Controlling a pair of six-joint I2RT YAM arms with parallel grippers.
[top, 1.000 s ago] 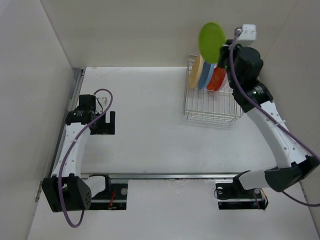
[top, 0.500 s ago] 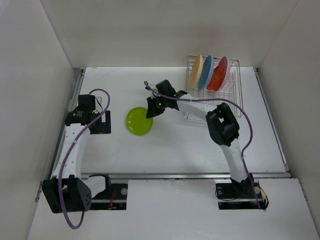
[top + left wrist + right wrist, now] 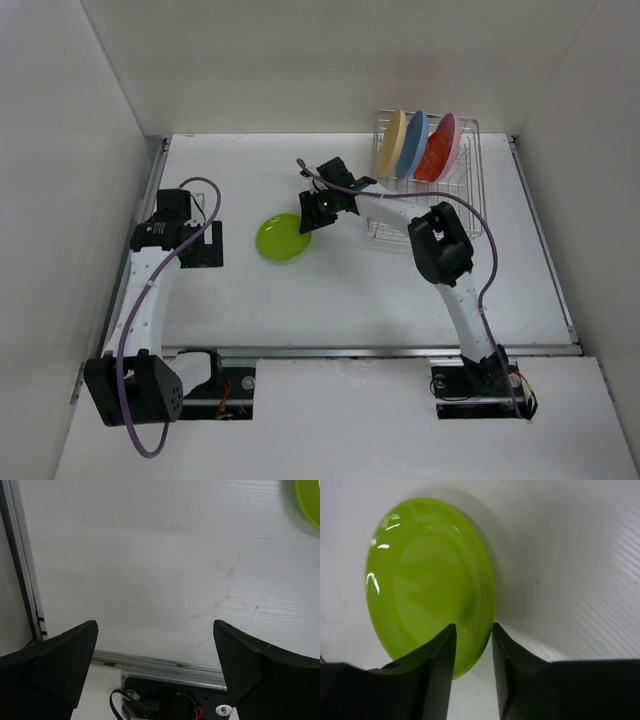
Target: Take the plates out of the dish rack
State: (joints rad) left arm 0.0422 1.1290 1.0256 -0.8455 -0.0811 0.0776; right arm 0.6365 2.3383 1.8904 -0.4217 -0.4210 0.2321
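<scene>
The lime green plate (image 3: 281, 238) sits flat at the table's middle and also shows in the right wrist view (image 3: 427, 585). My right gripper (image 3: 304, 221) is opening at its right rim (image 3: 473, 628), one finger inside and one outside. The dish rack (image 3: 425, 226) stands at the back right. It holds the cream-yellow plate (image 3: 392, 142), the blue plate (image 3: 412, 146), the orange-red plate (image 3: 433, 160) and the pink plate (image 3: 448, 138), all on edge. My left gripper (image 3: 208, 246) is open and empty at the left (image 3: 155, 650). A sliver of the green plate (image 3: 311, 499) shows in its view.
White walls stand at the back and both sides. A metal rail (image 3: 370, 351) runs along the near edge. Another rail (image 3: 22, 570) runs along the left edge. The right arm stretches from its base across the rack's left front corner.
The right arm lifted the green plate out of the rack and carried it down left to the table's middle. In the last half second the plate sank lower and flatter. The left arm stayed still.
</scene>
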